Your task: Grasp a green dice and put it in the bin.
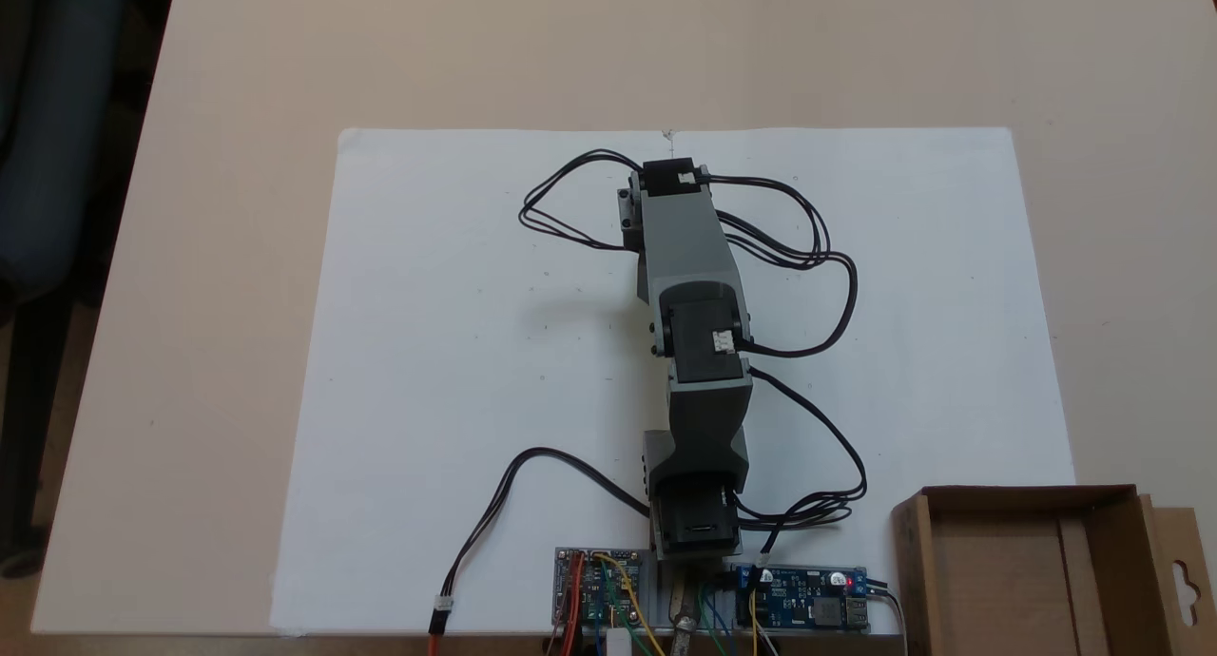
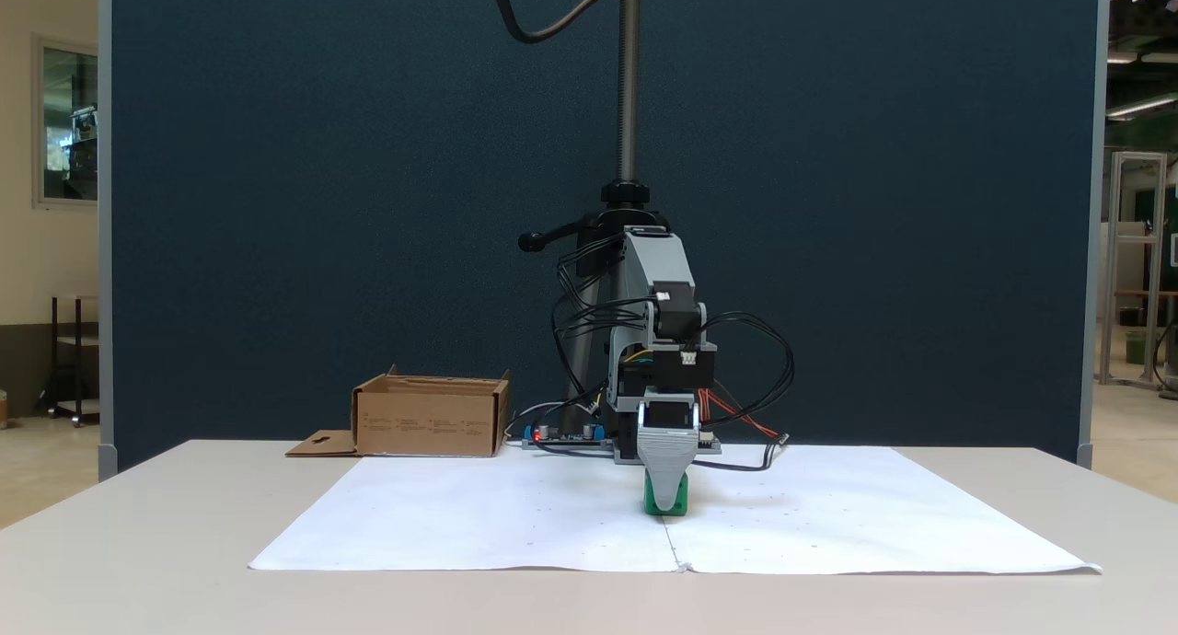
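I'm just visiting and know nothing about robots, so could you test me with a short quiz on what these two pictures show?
1. True or false: the green dice rests on the white paper sheet.
2. Is anything visible inside the cardboard box? A) a dice B) nothing C) cables
3. Fill in: in a fixed view facing the arm, the gripper is lowered onto the ____.

Key: 1 true. 2 B, in the part shown. 3 green dice; whether the fingers are closed on it cannot be told.
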Available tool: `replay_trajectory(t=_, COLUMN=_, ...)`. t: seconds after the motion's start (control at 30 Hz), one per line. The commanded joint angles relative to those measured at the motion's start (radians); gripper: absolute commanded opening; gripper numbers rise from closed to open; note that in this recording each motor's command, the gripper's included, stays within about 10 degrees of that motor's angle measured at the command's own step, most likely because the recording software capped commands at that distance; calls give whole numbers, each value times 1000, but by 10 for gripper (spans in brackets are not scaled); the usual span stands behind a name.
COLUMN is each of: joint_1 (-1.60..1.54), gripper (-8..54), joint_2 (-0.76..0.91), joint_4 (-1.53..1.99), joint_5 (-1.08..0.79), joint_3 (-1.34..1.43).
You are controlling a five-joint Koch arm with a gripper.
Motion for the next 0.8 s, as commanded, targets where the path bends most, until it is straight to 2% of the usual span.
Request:
replay_trajectory(t=0.0, joint_1=-14, gripper=432, joint_2=23, joint_4=-25, joint_5=48, joint_3=-17)
replay_trajectory(t=0.77, joint_1=0, gripper=404, joint_2=-3, joint_4=-44, joint_5=15, joint_3=-17)
